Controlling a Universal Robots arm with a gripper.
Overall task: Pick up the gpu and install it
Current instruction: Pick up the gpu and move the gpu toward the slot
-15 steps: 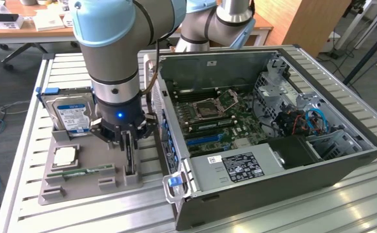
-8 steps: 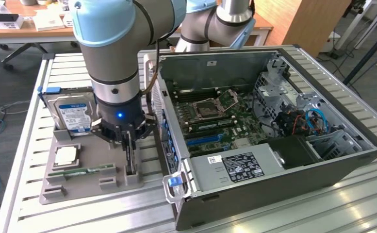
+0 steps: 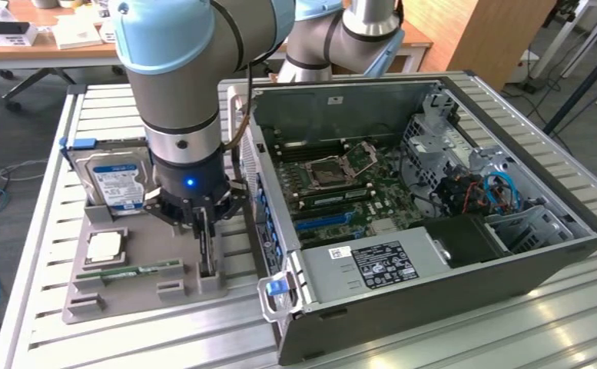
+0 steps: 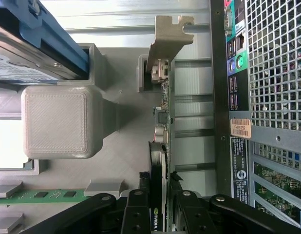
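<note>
Hand: the hand (image 3: 206,224) is lowered over the gpu (image 3: 208,250). In the wrist view its black fingers (image 4: 137,212) sit narrow, one against each face of the card, clamped on it.
Gpu: it stands on its long edge in a slot of the grey holder tray (image 3: 124,296), just beside the open computer case (image 3: 432,307). In the wrist view the gpu (image 4: 161,122) runs away from the hand (image 4: 160,200) to its silver metal bracket (image 4: 167,39) at the far end.
Arm: the arm (image 3: 170,77) comes straight down onto the tray, its wrist upright.
Holder tray: it lies on the slatted metal worktop (image 3: 503,338), on the exterior view's left of the case.
Hard drive: the hard drive (image 3: 114,181), with a blue-and-white label, leans in the tray's far end, on the exterior view's left of the hand.
Processor chip: the processor chip (image 3: 105,246) lies flat in the tray.
Memory stick: the green memory stick (image 3: 129,270) lies in the tray, nearer the camera than the chip.
Computer case: it lies on its side with the panel off. The motherboard (image 3: 339,184) is exposed, and the power supply (image 3: 375,261) is at the near end.
</note>
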